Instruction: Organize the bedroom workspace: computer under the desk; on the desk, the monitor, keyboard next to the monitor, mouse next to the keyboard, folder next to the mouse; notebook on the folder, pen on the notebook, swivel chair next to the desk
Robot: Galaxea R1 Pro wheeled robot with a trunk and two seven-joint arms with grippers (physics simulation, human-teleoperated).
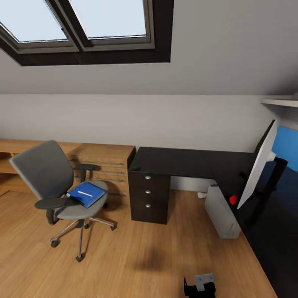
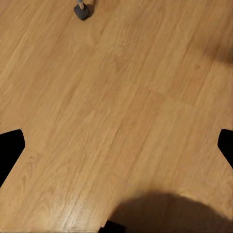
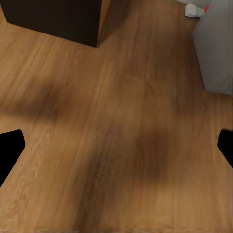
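The swivel chair stands on the wood floor left of the black desk. The blue folder lies on its seat with the white pen on top. The monitor stands on the desk's right wing, seen edge-on with its white back showing. The pale computer sits on the floor under the desk. A small black lump, probably the mouse, rests at the desk's left front corner. Keyboard and notebook are out of view. My left gripper and right gripper hang open over bare floor.
A light wooden chest and low shelving line the wall behind the chair. The desk's drawer unit and the computer are ahead of the right gripper. A chair castor is near the left gripper.
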